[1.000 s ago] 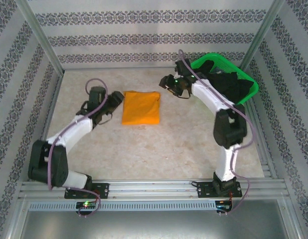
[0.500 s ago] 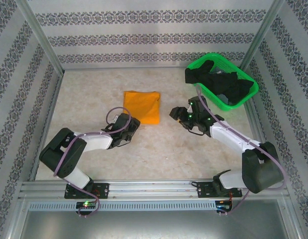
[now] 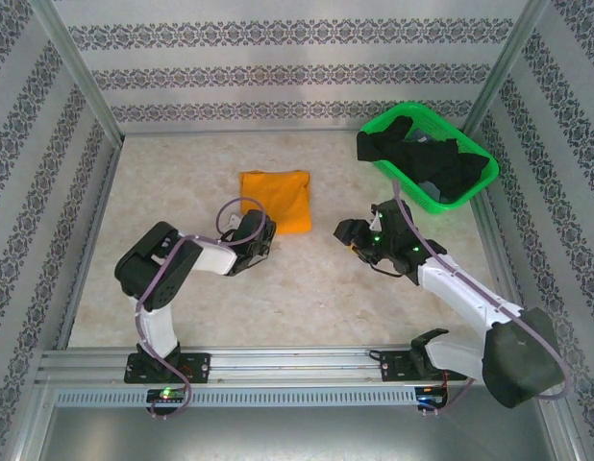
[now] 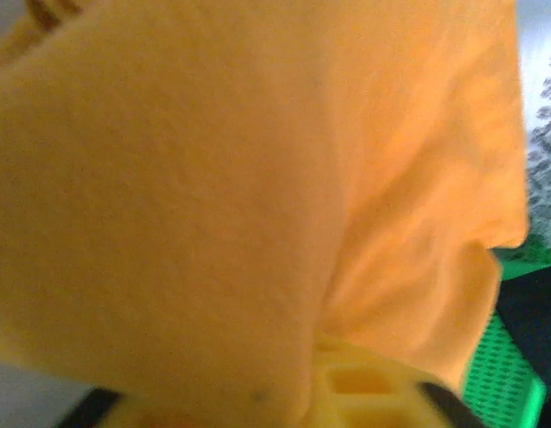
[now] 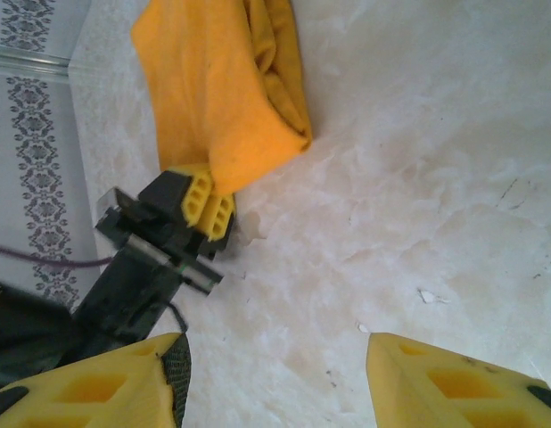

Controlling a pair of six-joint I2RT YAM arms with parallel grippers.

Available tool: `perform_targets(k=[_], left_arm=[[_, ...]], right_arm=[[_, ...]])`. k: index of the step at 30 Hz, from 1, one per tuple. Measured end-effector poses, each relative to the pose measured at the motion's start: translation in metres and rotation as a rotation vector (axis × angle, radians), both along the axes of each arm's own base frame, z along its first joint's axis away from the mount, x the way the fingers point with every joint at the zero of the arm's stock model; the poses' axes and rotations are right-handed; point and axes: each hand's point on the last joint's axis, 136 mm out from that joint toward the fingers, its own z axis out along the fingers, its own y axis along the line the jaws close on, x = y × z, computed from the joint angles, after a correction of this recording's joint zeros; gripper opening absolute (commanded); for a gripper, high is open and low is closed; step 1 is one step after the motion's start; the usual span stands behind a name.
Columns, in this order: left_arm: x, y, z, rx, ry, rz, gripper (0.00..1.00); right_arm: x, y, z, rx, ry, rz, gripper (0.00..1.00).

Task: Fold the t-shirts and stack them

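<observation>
One mustard-orange cloth t-shirt (image 3: 275,199) folded, my left fingers (image 5: 197,198) clamped on its near corner, right fingers (image 5: 88,388) open; black cloth t-shirts (image 3: 441,165) heaped unfolded in the green plastic mesh basket (image 3: 401,109).

Nothing here can be read. The orange shirt (image 3: 275,199), the basket (image 3: 385,119) and the table (image 3: 316,288) carry no lettering, label, brand mark or number. The walls (image 3: 297,77) bear bands of flower-like ornament, not letters.
</observation>
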Motion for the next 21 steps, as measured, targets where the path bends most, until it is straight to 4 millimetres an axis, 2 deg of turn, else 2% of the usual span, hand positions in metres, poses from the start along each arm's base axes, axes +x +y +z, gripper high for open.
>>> perform_targets(k=[4,7,17,21], left_arm=[[0.01,0.012,0.002,-0.013,-0.019,0.04,0.0],[0.019,0.043,0.002,-0.008,-0.018,0.096,0.0],[0.054,0.22,0.009,0.043,-0.04,0.328,0.0],[0.08,0.284,0.018,0.081,-0.083,0.333,0.0]], right_arm=[[-0.006,-0.003,0.005,0.005,-0.013,-0.001,0.55],[-0.009,-0.006,0.01,0.006,-0.02,-0.008,0.55],[-0.01,-0.014,0.013,-0.002,-0.025,-0.032,0.54],[-0.01,-0.013,0.011,-0.005,-0.018,-0.031,0.54]])
